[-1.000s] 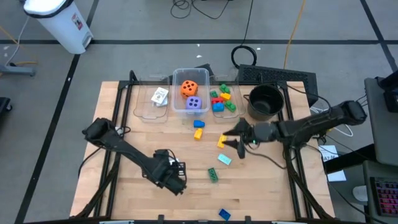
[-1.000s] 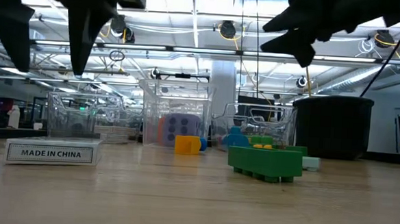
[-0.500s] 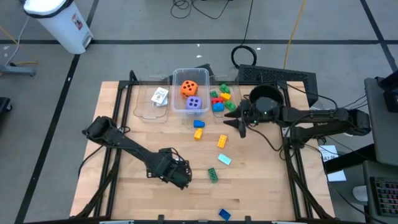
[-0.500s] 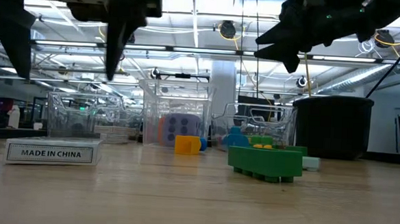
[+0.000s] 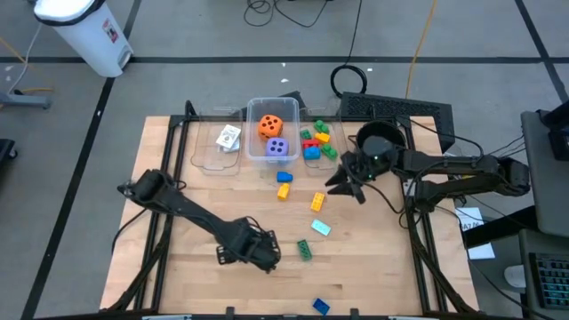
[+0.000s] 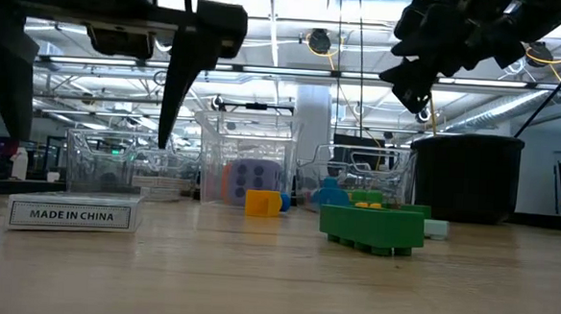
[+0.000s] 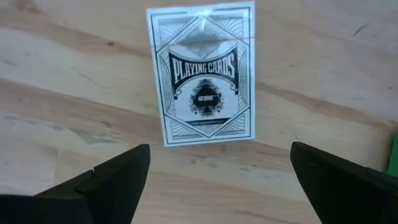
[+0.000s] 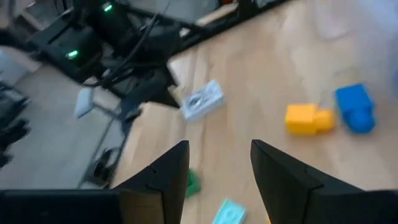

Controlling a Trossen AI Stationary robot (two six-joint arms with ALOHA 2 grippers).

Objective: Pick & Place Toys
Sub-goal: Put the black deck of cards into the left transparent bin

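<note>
Where the left claw hovers with its two fingers spread wide and nothing between them, a white pack of playing cards lies flat on the wooden counter, face up, printed in black with "PLAYING CARDS" and a spade emblem; in the low view its edge reads "MADE IN CHINA". Green brick, studded, sits just beside the left claw toward the counter's middle. Pale blue brick lies near it, a yellow brick farther on, and a yellow-and-blue pair of bricks rests in front of the bins. Dark blue brick lies alone at the counter's near edge. Three clear bins stand in a row at the far side: the left bin holds a second white card pack; the middle bin holds an orange die and a purple die, both dotted; the right bin holds mixed red, green, yellow and blue bricks. Black pot stands beside the right bin. Right claw hangs raised above the counter between the pot and the loose bricks, fingers parted and empty.
</note>
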